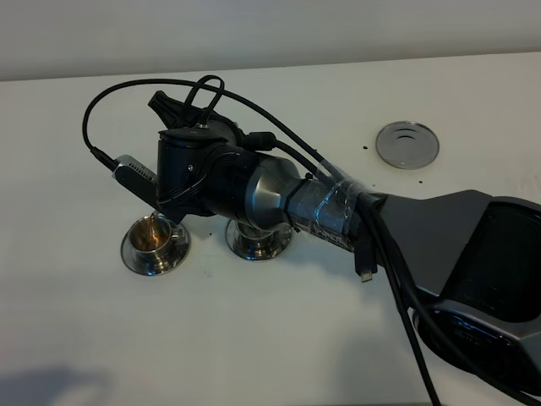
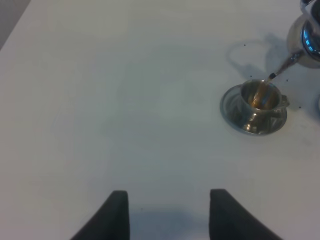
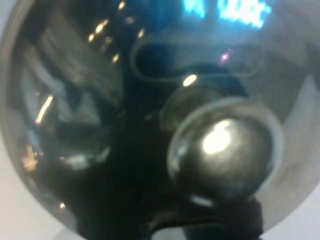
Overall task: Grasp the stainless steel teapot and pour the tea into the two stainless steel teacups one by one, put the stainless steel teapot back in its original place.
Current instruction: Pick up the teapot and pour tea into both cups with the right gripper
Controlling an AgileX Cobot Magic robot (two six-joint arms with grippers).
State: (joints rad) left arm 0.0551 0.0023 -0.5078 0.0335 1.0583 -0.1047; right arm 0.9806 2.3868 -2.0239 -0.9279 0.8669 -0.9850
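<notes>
The stainless steel teapot (image 2: pixel 306 36) hangs tilted above the table, its thin spout (image 2: pixel 285 64) aimed into the left teacup (image 2: pixel 260 99), where brown tea shows. That teacup (image 1: pixel 156 237) stands on its saucer (image 1: pixel 131 254). The second teacup (image 1: pixel 258 243) is half hidden under my right arm's wrist (image 1: pixel 190 169), which covers the teapot and the right gripper's fingers in the high view. The pot's lid and knob (image 3: pixel 222 150) fill the right wrist view. The steel coaster disc (image 1: pixel 407 144), the original place, lies bare at the back right. My left gripper (image 2: pixel 170 215) is open over bare table.
White table (image 1: pixel 279 338) all around. My right arm's grey forearm (image 1: pixel 439 237) and its cables stretch from the right front corner across to the cups. The table's far edge meets a wall at the back.
</notes>
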